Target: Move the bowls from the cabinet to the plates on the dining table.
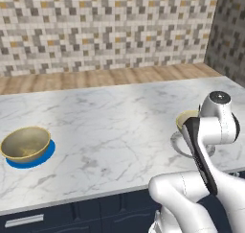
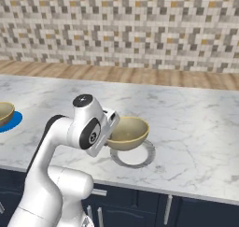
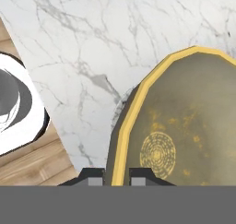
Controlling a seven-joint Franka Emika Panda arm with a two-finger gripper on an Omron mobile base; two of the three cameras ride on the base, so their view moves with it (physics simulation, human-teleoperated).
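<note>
Two bowls over the marble dining table [image 1: 110, 126]. Arm's gripper [image 3: 115, 174] is clamped on the rim of one bowl [image 2: 128, 133], holding it just above the grey-white plate [image 2: 140, 159] near the table's front edge. Second bowl [image 1: 25, 144] sits on the blue plate [image 1: 38, 158], well apart to the left.

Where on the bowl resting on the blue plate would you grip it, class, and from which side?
Grip the thin upturned rim of the bowl from above, one finger inside and one outside. It sits upright and open on the blue plate, with bare table all around.
</note>
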